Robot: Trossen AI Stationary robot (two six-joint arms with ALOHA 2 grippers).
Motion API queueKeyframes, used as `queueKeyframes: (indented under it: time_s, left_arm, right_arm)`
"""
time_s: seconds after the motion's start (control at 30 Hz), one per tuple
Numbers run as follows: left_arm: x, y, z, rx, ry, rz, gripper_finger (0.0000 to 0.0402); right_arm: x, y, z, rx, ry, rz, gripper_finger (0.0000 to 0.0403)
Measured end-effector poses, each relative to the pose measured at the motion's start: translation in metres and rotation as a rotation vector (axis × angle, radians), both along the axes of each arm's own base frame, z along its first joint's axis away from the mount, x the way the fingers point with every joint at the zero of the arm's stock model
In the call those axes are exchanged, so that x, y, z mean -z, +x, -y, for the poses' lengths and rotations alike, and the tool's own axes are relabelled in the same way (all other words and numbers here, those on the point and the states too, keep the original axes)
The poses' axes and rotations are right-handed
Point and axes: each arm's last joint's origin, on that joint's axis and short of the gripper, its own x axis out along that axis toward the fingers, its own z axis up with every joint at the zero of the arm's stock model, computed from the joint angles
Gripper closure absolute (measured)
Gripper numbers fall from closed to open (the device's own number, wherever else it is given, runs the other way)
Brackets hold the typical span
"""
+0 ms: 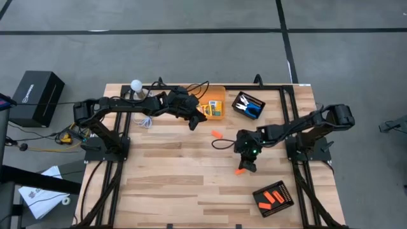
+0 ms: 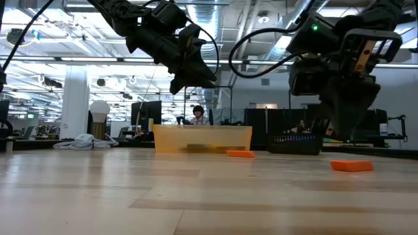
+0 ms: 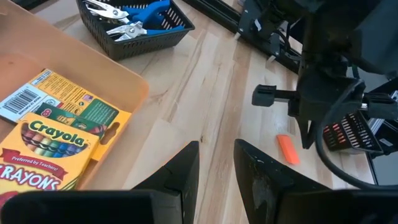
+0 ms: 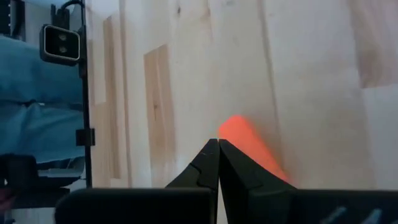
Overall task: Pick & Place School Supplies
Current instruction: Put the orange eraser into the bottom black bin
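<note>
Just beyond the right gripper's closed, empty fingertips lies an orange piece on the table

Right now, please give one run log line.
left pincer: open, over orange bin | right pincer: shut, above orange piece | crayon boxes: in bin

Two dark, near-black arms built of boxy segments and rounded joints; black cables loop loosely along the left arm and curl beside the right arm; a small green light glows on the right wrist housing; each arm ends in two tapered, matte black fingers.
</note>
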Motion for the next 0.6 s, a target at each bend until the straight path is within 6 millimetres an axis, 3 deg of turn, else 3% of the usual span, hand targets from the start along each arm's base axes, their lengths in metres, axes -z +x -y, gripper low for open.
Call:
queueKeyframes:
  time_s: [0.27, 0.6]
  left_arm:
    - [0.0, 0.0, 0.0, 0.001, 0.0, 0.0, 0.0306]
    - [0.0, 0.0, 0.0, 0.002, 0.0, 0.0, 0.0306]
  right_arm:
    - [0.005, 0.001, -0.003, 0.007, -0.006, -0.028, 0.0403]
    - [0.026, 0.009, -0.004, 0.001, 0.021, -0.061, 0.0403]
